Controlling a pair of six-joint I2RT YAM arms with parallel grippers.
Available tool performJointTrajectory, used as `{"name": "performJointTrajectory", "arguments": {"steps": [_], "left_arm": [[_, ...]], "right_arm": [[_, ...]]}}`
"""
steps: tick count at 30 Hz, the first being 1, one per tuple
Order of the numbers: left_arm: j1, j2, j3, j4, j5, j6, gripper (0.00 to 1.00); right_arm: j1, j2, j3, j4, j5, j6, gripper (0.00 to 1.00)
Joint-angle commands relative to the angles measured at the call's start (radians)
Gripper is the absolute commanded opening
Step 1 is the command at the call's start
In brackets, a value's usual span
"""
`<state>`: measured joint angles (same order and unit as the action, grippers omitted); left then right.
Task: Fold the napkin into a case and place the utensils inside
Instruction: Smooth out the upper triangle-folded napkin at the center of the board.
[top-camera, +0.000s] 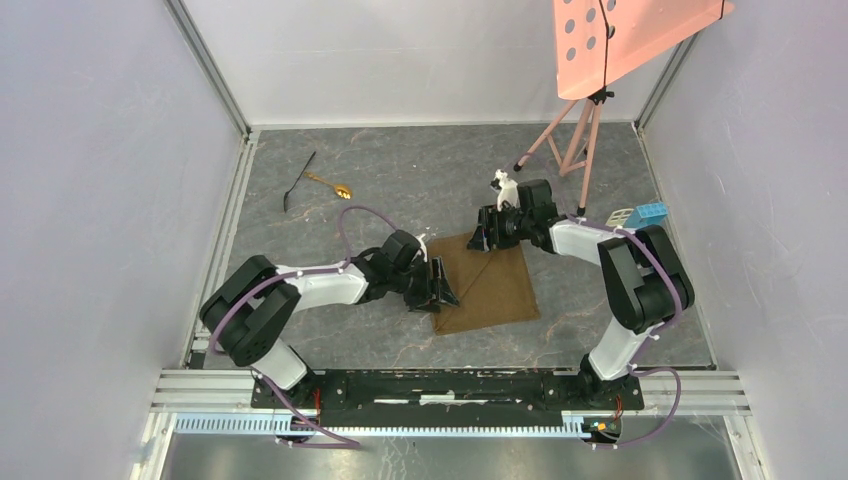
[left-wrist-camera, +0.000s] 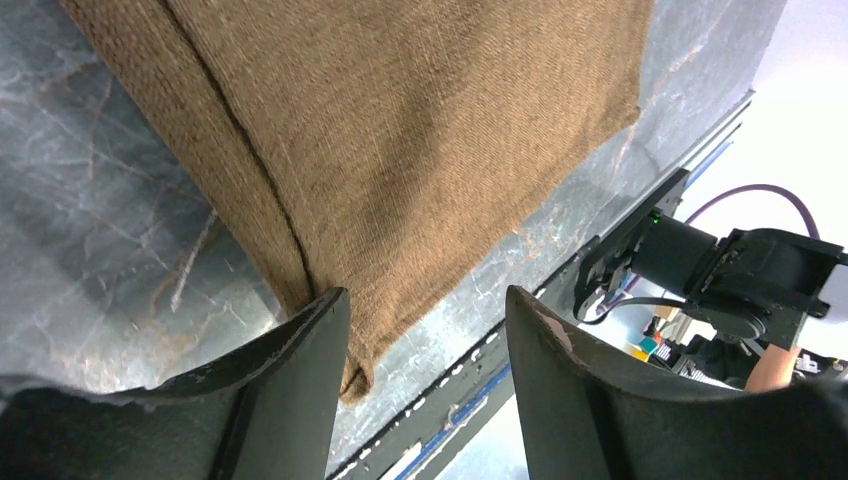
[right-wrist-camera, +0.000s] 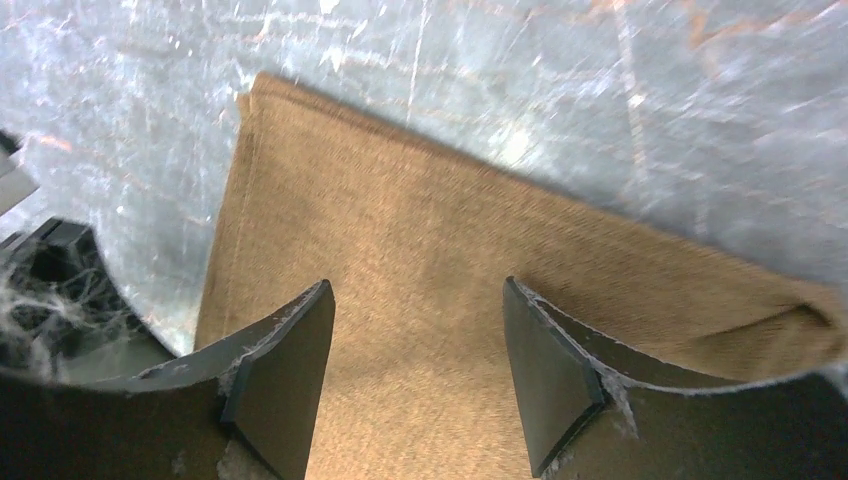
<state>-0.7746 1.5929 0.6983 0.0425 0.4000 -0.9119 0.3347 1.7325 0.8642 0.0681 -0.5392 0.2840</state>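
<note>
The brown napkin lies flat in the middle of the table, roughly square, with a diagonal crease. My left gripper is open at its near left corner; in the left wrist view that corner of the cloth lies between the open jaws. My right gripper is open over the cloth's far corner; in the right wrist view the cloth fills the gap between the jaws. The gold spoon and the thin black utensil lie at the far left, apart from the cloth.
A pink stand with a perforated pink panel stands at the far right. A blue toy block lies by the right wall. Metal rails edge the table at the left and at the near side.
</note>
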Motion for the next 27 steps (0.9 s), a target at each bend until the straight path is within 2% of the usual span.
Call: {"name": "performJointTrajectory", "arguments": {"steps": [1, 6, 9, 16, 22, 27], "left_arm": [[-0.002, -0.098, 0.069, -0.101, 0.027, 0.015, 0.67], [0.026, -0.08, 0.209, -0.182, 0.015, 0.06, 0.7], [0.092, -0.019, 0.24, -0.143, 0.028, 0.053, 0.72], [0.163, 0.189, 0.317, -0.149, -0.003, 0.108, 0.72], [0.163, 0.151, 0.349, -0.197, -0.014, 0.136, 0.73], [0.167, 0.133, 0.396, -0.215, -0.006, 0.131, 0.74]], "right_arm": [[-0.029, -0.05, 0.101, -0.127, 0.12, -0.104, 0.7], [-0.092, -0.005, 0.094, -0.076, 0.029, -0.069, 0.7], [-0.11, 0.029, 0.09, -0.025, 0.003, -0.062, 0.71], [-0.112, 0.044, 0.108, -0.099, 0.094, -0.091, 0.7], [-0.109, -0.052, 0.113, -0.089, 0.025, -0.049, 0.7], [-0.108, 0.02, 0.131, -0.035, -0.034, -0.012, 0.69]]}}
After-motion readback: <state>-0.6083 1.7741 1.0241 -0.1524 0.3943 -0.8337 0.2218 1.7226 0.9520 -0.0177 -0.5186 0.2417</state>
